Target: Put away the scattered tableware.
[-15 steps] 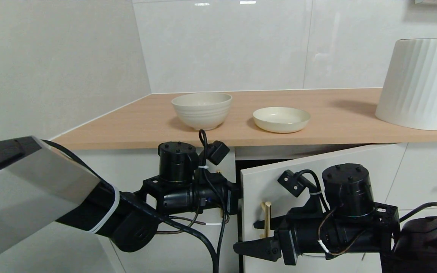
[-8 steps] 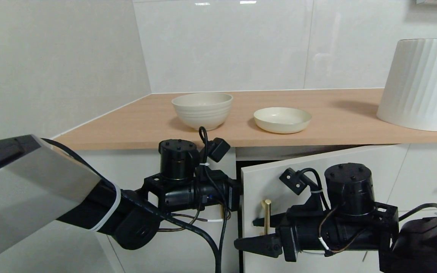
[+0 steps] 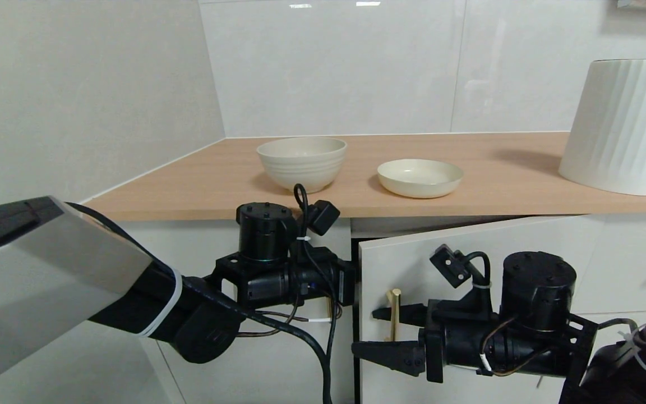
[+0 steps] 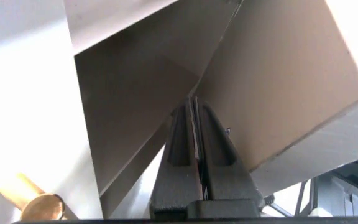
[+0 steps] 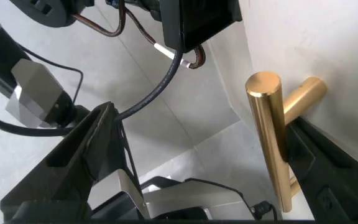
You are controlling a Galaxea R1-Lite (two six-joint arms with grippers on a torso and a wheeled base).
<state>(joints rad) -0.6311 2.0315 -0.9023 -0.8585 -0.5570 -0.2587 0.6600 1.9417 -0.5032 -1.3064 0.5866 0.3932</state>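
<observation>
Cupboard-opening step, before any tableware is lifted. Bowl (image 3: 301,163) and shallow dish (image 3: 420,177) sit near each other, not touching, on the wooden table (image 3: 497,179), bowl toward the robot's left; both upright, neither in a claw. Ribbed white tub (image 3: 620,126) stands at the table's far right. Below the table edge the cupboard door (image 3: 469,247) hangs ajar, its free edge w/ the brass handle (image 3: 394,314) swung out toward the robot; a dark gap shows btw door and frame.

Left claw (image 4: 193,106): fingers pressed together, nothing held; tips poke into the gap behind the door's free edge. Right claw (image 3: 370,332): spread wide in front of the door, one finger above the other; handle bar stands within the opening, close to one finger (right wrist view). Whether finger and bar touch cannot be told.

Judged step: getting the door open so bowl and dish have somewhere to go; early in the task, nothing stowed yet. Next move likely calls for the right claw to shut on the handle bar and pull along the hinge arc, not straight back, or for the left claw to push the door wider from behind; the left arm should stay clear of the door's swing
</observation>
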